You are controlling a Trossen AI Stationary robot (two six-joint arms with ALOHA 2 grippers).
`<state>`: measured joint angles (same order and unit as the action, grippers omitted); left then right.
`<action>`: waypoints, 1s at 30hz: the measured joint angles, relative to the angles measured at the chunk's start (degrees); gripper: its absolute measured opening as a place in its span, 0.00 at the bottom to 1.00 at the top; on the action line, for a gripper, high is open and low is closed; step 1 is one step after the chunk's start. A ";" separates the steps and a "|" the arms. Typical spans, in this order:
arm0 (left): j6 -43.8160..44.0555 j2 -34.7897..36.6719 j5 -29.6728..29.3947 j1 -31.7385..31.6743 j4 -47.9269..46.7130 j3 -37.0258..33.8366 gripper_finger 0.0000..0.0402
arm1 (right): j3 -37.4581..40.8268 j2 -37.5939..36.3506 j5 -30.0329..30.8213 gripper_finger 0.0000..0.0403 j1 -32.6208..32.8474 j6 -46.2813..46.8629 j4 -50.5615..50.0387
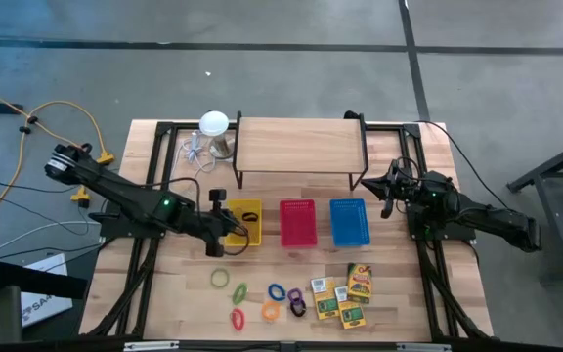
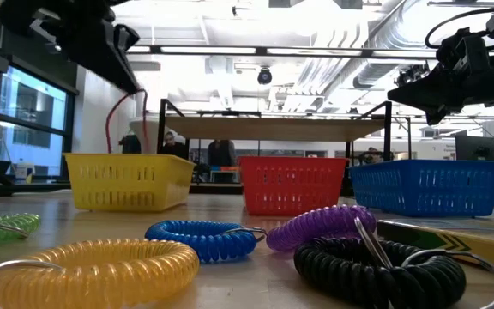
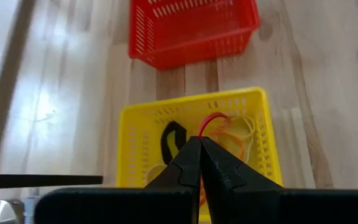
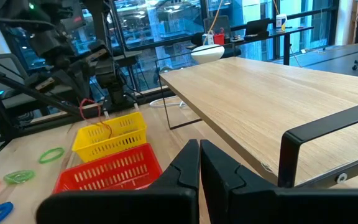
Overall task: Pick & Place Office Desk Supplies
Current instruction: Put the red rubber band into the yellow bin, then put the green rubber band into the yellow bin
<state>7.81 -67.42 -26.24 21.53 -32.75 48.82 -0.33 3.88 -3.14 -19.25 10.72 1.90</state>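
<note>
My left gripper (image 3: 200,139) hovers over the yellow basket (image 1: 245,236), shut on a thin red rubber band (image 3: 212,118). A black coil ring (image 3: 172,140) and orange and yellow bands (image 3: 236,128) lie in that basket. My right gripper (image 4: 199,155) is shut and holds nothing, raised near the table's right edge beside the wooden shelf (image 1: 299,147). On the near table lie green bands (image 1: 221,279), an orange band (image 1: 238,318), coloured coil rings (image 1: 278,293) and yellow-and-green card boxes (image 1: 341,293). My left gripper pinches the red rubber band between its two fingertips at the loop's upper part (image 3: 202,129), coming from above and slanting down. The band (image 2: 108,129) hangs slack below the fingers into the yellow basket; its lower end is hidden by the basket wall.
A red basket (image 1: 298,223) and a blue basket (image 1: 350,222) stand right of the yellow one. The shelf with black legs spans the far middle. A white round-topped object with a cable (image 1: 213,124) sits at the far left. Bare wood lies along the table's left and right.
</note>
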 joint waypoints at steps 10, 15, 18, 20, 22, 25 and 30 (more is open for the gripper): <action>0.83 -3.79 5.65 -4.15 0.31 0.02 0.08 | 0.00 -0.01 0.00 0.00 -0.01 0.00 0.00; 0.81 -5.98 8.88 -6.52 0.33 0.00 0.11 | 0.00 -0.02 0.00 0.00 0.00 0.00 0.01; 0.80 -7.13 11.20 -7.66 0.35 0.00 0.11 | 0.00 -0.02 0.00 0.00 -0.01 0.01 0.01; 0.79 -7.43 11.76 -8.28 0.38 0.00 0.11 | 0.01 0.00 0.00 0.00 0.00 0.00 0.01; 0.52 -7.41 11.83 -8.54 0.55 0.00 0.11 | 0.00 0.00 0.00 0.00 0.00 0.00 0.01; -0.69 -7.08 11.81 -8.71 1.07 0.00 0.11 | 0.01 0.00 0.00 0.00 0.00 0.00 0.01; -0.98 -6.95 11.81 -8.68 1.66 0.02 0.11 | 0.01 -0.01 0.00 0.00 -0.02 0.01 0.01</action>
<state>6.83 -74.37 -14.44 12.84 -31.09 48.84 -0.33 3.87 -3.14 -19.27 10.73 1.91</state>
